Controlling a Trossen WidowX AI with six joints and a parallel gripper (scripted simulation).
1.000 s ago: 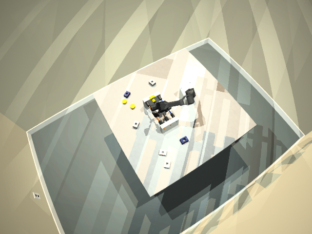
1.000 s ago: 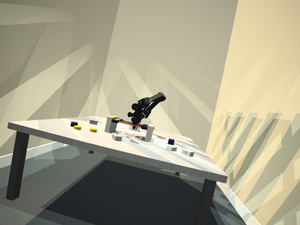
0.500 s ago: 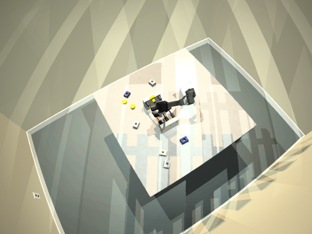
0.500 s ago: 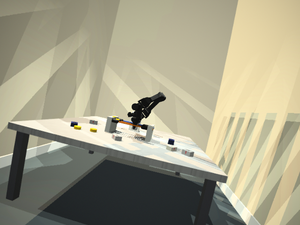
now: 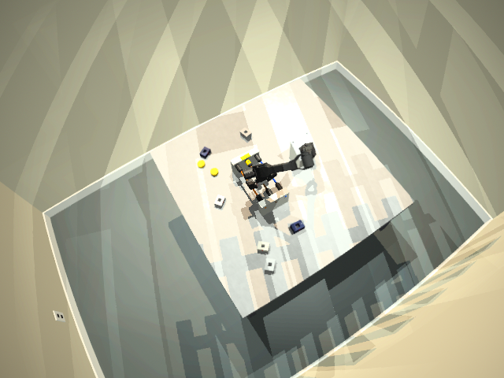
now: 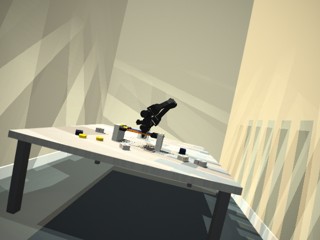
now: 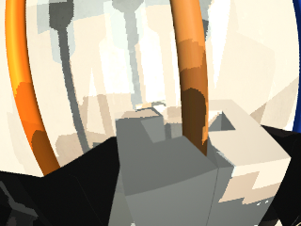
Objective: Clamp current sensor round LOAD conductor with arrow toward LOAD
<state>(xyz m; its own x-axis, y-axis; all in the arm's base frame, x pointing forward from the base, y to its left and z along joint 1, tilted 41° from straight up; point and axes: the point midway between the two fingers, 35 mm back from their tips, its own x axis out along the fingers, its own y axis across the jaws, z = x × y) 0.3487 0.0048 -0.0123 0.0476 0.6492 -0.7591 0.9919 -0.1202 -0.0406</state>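
The jaws [image 5: 251, 183] [image 6: 143, 134] are clamping on the sensor [image 7: 166, 174], their fingers standing wide apart with one black finger at each side of it. The sensor is sitting directly between the jaws, its grey part toward one finger and its paler part toward the other. The middle orange cable [image 7: 193, 71] is running down between these two parts; whether they are latching cannot be told. Another orange cable [image 7: 16, 71] is passing outside one finger, and the blue cable [image 5: 275, 180] [image 6: 136, 130] [image 7: 298, 61] is passing on the opposite side. The LOAD marker and the sensor's arrow are not showing clearly enough to read.

The arm [image 5: 280, 166] [image 6: 162, 103] is folding at its raised elbow and reaching down to the jaws, which are pointing toward the table [image 5: 346, 162] [image 6: 77, 152]. Two upright blocks [image 6: 118, 133] are holding the cable ends, one on either side of the jaws.
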